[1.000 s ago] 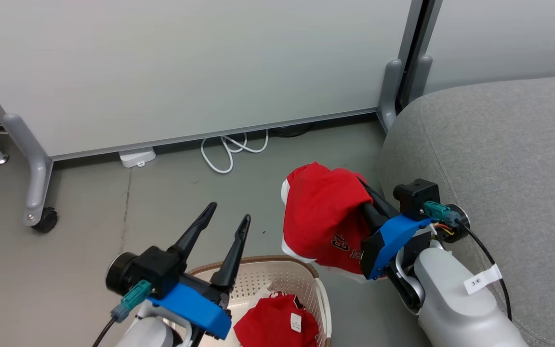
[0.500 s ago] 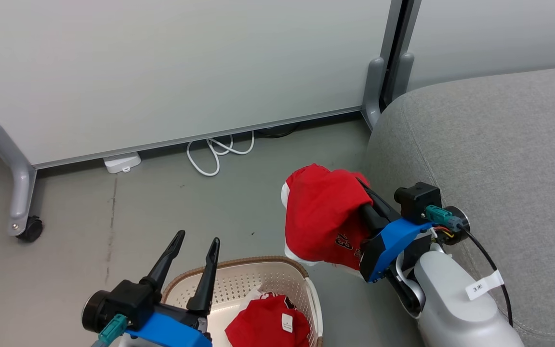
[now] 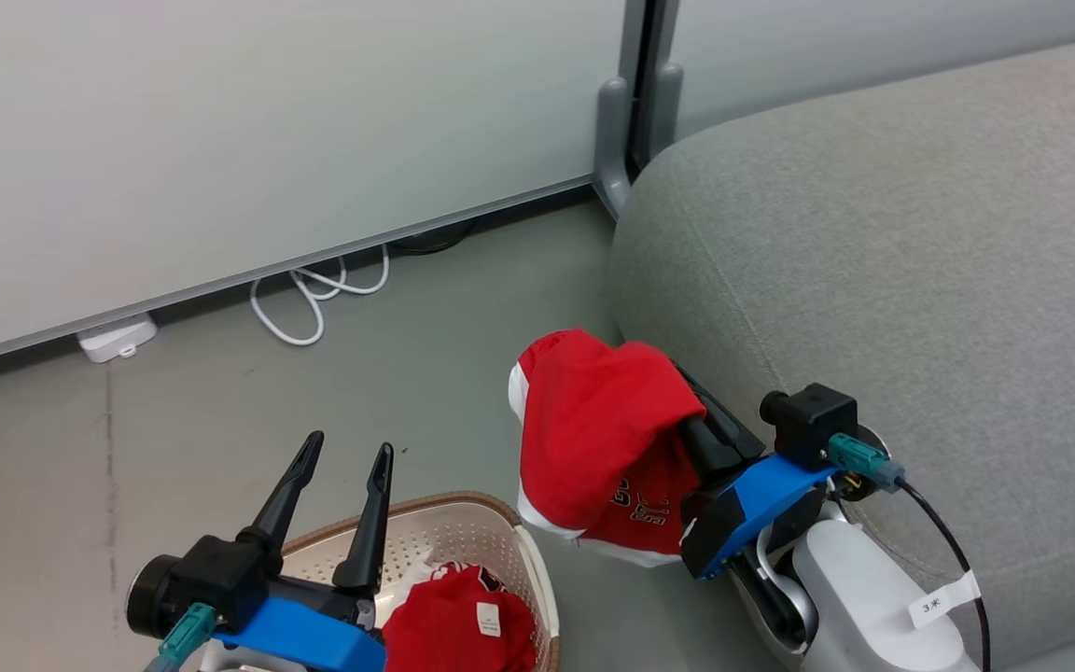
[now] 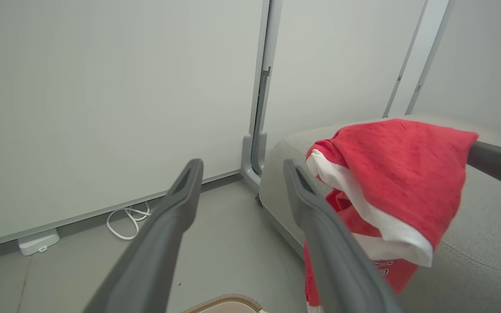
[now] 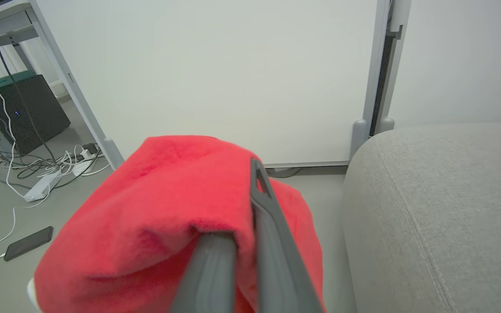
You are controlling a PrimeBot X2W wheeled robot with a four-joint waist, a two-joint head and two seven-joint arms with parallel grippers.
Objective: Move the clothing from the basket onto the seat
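Note:
My right gripper (image 3: 691, 397) is shut on a red jersey (image 3: 593, 429) with white trim, which drapes over its fingers and hangs above the floor. It hangs just left of the light-grey seat (image 3: 873, 233). In the right wrist view the jersey (image 5: 155, 208) covers one finger of the right gripper (image 5: 246, 204). A second red garment (image 3: 453, 625) with a white tag lies in the cream basket (image 3: 463, 499) at the bottom. My left gripper (image 3: 349, 443) stands open and empty over the basket's far-left rim. The left wrist view has the left gripper (image 4: 242, 164), the jersey (image 4: 407, 174) and the seat (image 4: 472, 252).
White partition panels stand behind, with a grey post foot (image 3: 612, 140) beside the seat's corner. A looped white cable (image 3: 314, 299) and a white adapter (image 3: 113, 338) lie on the grey floor. A phone (image 5: 28, 243) and a power strip (image 5: 55, 178) lie further left.
The whole head view has swung right, so the camera moved and the seat takes up more of it. The held jersey now hangs closer to the seat's edge. Both grippers keep their states.

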